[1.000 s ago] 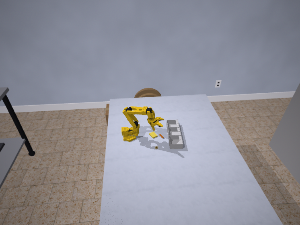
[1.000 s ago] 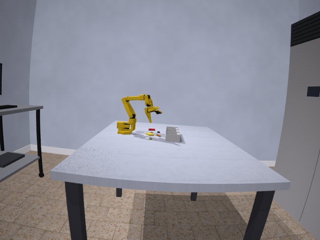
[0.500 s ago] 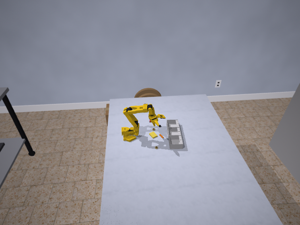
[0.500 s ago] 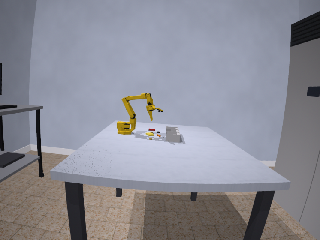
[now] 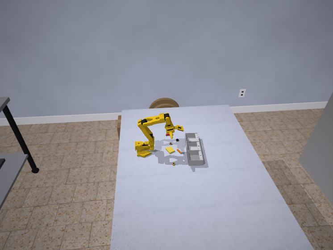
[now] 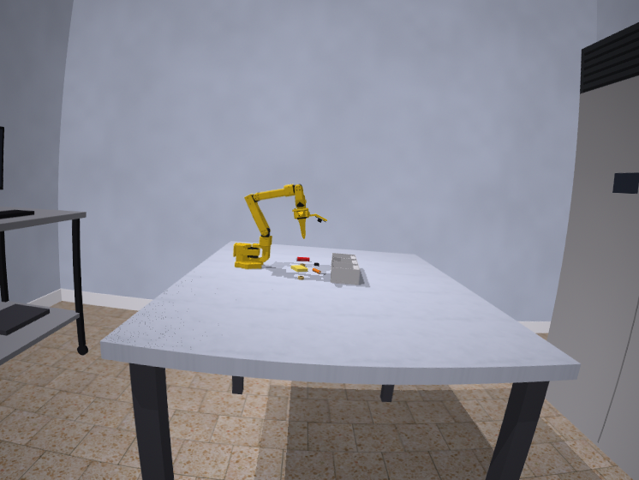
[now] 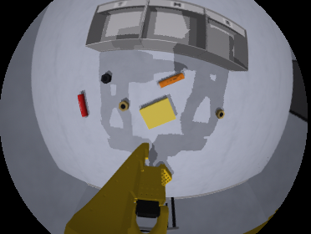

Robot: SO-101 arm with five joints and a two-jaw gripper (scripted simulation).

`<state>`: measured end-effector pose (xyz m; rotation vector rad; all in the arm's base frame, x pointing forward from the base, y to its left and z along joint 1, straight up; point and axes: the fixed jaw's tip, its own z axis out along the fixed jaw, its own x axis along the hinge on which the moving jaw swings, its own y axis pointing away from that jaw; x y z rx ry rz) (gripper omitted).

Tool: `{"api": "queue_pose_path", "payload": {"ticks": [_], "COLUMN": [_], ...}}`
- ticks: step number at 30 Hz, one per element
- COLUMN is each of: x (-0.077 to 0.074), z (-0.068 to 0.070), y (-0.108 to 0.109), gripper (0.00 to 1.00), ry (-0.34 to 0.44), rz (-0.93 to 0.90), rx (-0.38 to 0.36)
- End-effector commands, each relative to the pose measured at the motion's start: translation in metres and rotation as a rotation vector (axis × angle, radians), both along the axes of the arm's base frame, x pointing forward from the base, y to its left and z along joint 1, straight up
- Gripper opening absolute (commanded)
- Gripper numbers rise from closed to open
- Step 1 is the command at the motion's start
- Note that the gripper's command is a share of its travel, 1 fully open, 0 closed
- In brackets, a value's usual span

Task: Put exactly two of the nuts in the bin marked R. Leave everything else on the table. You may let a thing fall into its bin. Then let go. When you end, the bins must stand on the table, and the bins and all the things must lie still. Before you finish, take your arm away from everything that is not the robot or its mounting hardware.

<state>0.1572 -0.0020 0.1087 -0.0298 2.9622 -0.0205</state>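
Yellow angular arm [image 5: 154, 119] [image 6: 271, 194], black joint motors [image 5: 166, 116] [image 7: 148, 208].

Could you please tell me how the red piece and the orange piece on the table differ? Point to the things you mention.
The red piece [image 5: 168, 135] [image 6: 302, 259] [image 7: 83, 105] is plain on its visible face, while the orange piece [image 5: 179, 151] [image 6: 316, 270] [image 7: 171, 80] shows dark marks. In the wrist view, the red piece points roughly up and down the picture, whereas the orange piece lies more nearly crosswise. Both are long, narrow and lying on the table.
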Motion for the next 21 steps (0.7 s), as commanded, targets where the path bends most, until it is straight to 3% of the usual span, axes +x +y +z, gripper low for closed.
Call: {"api": "queue_pose_path", "payload": {"ticks": [1, 5, 6, 21], "x": [0.0039, 0.0039, 0.0088, 0.0088], "z": [0.0072, 0.0072, 0.0138, 0.0138], "y": [0.0020, 0.0020, 0.0030, 0.0030], "gripper": [1.00, 1.00, 1.00, 1.00], "ry": [-0.033, -0.033, -0.072, -0.072], "rz": [-0.019, -0.020, -0.025, -0.025], "rx": [0.006, 0.006, 0.007, 0.007]}}
